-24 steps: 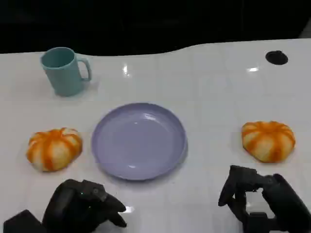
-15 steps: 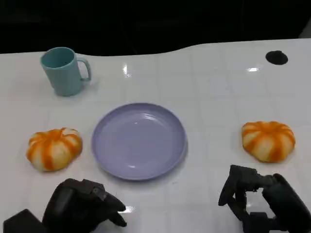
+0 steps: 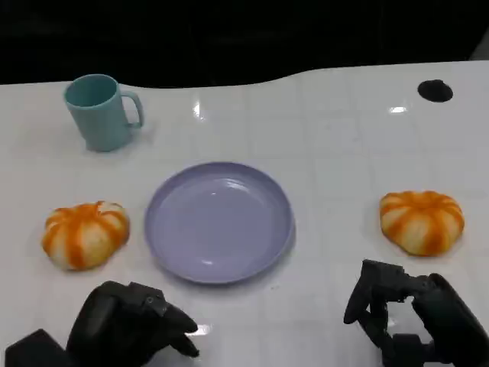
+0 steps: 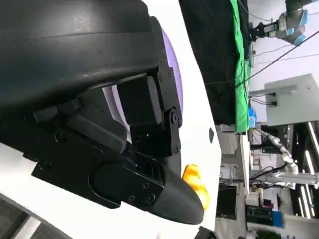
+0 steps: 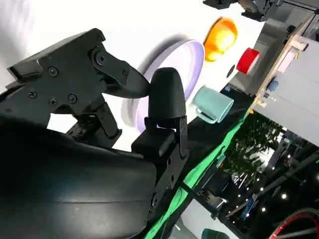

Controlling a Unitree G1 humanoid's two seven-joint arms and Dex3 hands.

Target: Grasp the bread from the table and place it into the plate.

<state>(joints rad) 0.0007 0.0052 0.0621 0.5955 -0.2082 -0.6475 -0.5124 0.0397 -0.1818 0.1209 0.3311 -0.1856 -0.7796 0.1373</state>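
No lettering, labels, brand marks or numbers can be read on anything in these views.

- My left hand hovers low over the table, fingers curled in, empty.
- One bread lies just beyond it.
- My right hand is closed below the other bread.
- The plate sits between, the cup far beyond.
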